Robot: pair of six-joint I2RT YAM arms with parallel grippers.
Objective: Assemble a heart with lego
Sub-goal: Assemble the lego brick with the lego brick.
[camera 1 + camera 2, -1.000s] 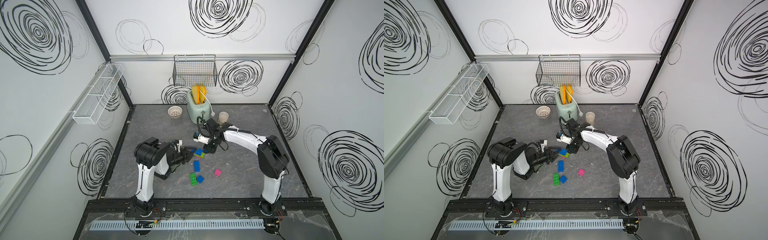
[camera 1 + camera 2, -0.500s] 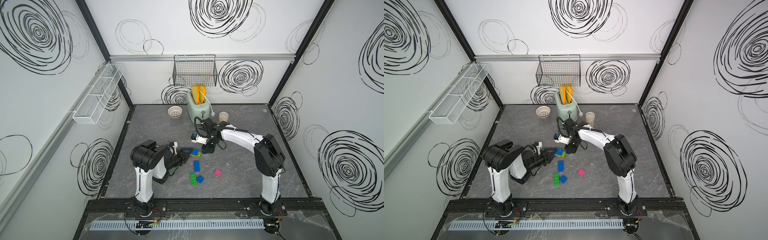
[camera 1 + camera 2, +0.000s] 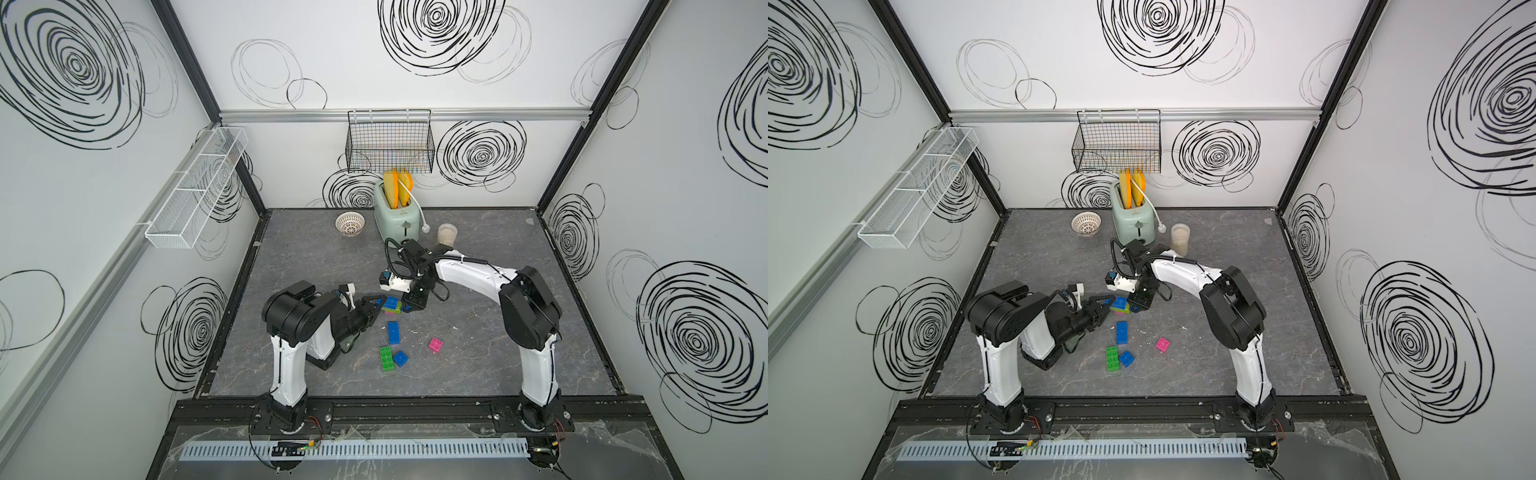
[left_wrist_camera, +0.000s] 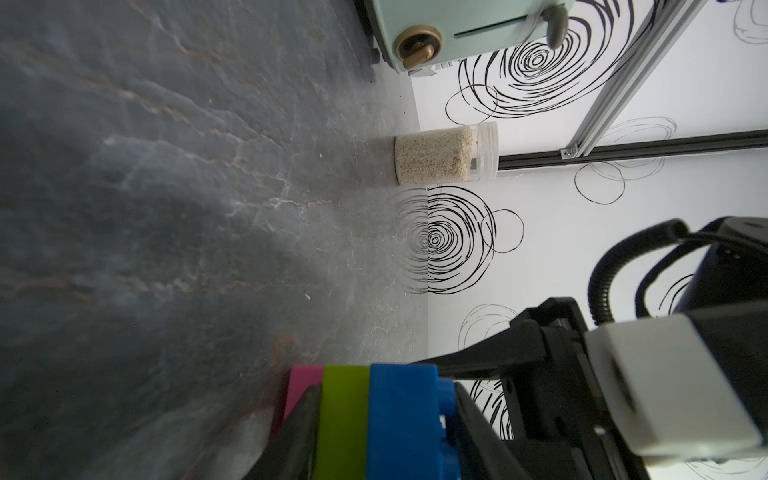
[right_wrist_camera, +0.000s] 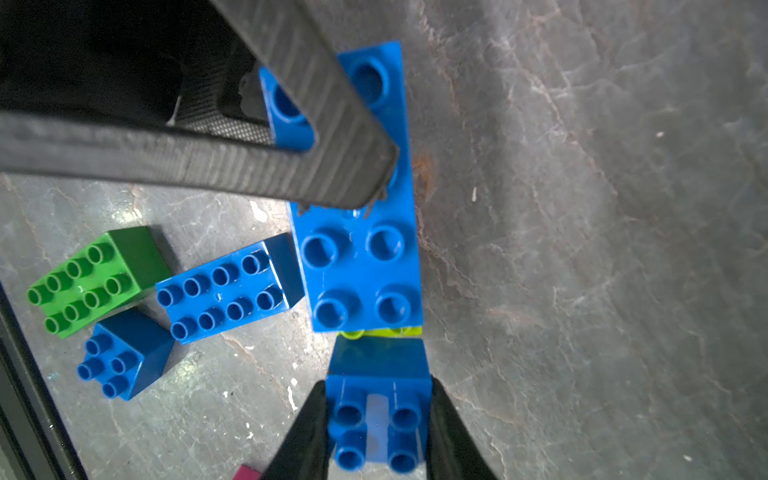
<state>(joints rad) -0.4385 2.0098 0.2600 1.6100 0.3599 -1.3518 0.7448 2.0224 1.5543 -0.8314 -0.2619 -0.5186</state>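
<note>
Two arms (image 3: pixel 291 320) (image 3: pixel 478 274) bent low inward, left hand (image 3: pixel 379 306) clamping brick stack (image 3: pixel 391 304), right hand (image 3: pixel 411 306) clamping blue brick (image 5: pixel 376 365)

The bricks (image 5: pixel 357 270) are smooth, glossy plastic. The counter (image 5: pixel 582 249) looks like matt, veined stone; the basket (image 3: pixel 390 145) is metal wire.

Desk (image 3: pixel 498 332): dark grey, marbled. At the rear stand a mint toaster (image 3: pixel 397 218), a white perforated bowl (image 3: pixel 350 223) and a grain-filled jar (image 3: pixel 446 235). Loose near the centre: blue oblong brick (image 3: pixel 393 332), green oblong brick (image 3: pixel 386 358) touching small blue brick (image 3: pixel 401 358), pink brick (image 3: pixel 435 344) apart.
</note>
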